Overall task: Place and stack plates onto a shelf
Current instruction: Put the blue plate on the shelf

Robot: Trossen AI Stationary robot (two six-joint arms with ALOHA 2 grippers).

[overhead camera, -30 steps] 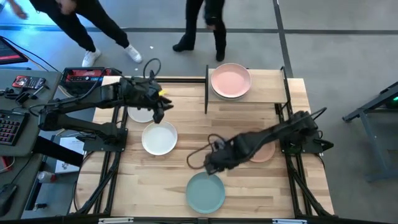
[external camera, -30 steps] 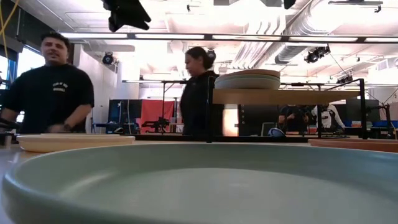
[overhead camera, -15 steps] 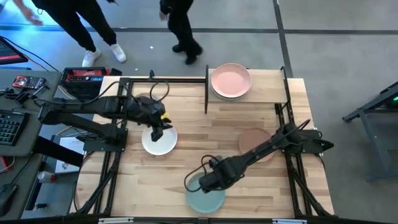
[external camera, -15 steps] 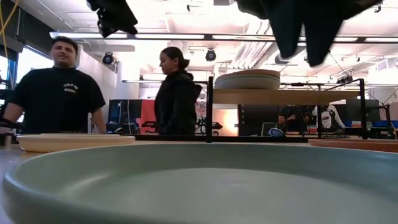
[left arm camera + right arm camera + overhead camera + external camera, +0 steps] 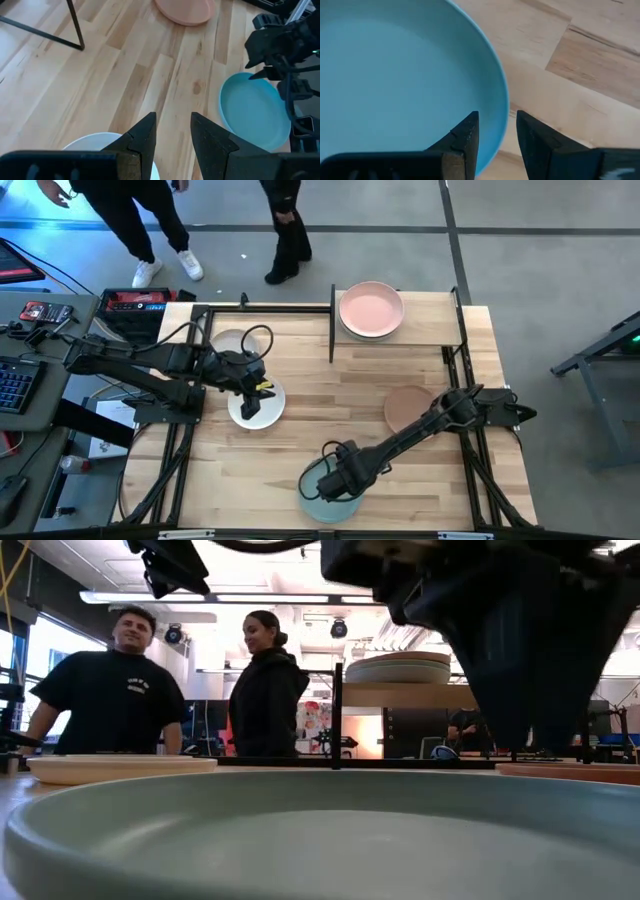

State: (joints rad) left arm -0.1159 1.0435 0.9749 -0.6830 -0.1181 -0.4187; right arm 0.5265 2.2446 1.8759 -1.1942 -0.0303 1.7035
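Note:
My right gripper (image 5: 335,483) hangs open just above the pale grey-green plate (image 5: 330,492), which lies flat near the table's near edge. In the right wrist view one finger (image 5: 465,137) stands over the plate's inside and the other outside its rim (image 5: 503,107). My left gripper (image 5: 258,392) is open over the white plate (image 5: 252,408), whose edge (image 5: 92,142) shows below its fingers. A second white plate (image 5: 230,343) lies farther back. A salmon plate (image 5: 408,408) rests on the table. The shelf (image 5: 440,330) carries a pink plate (image 5: 371,310) on a stack (image 5: 398,668).
The shelf's black posts (image 5: 332,320) stand at the table's far right part. Bare wood lies between the plates in the table's middle (image 5: 330,395). Two people (image 5: 200,690) stand beyond the far edge. A keyboard and tools (image 5: 30,320) sit off the table's left side.
My right gripper has moved toward the near edge and down, from the table's middle to over the grey-green plate's rim. My left gripper has moved from the far white plate toward the near edge, over the nearer white plate. The right-hand person behind has walked left.

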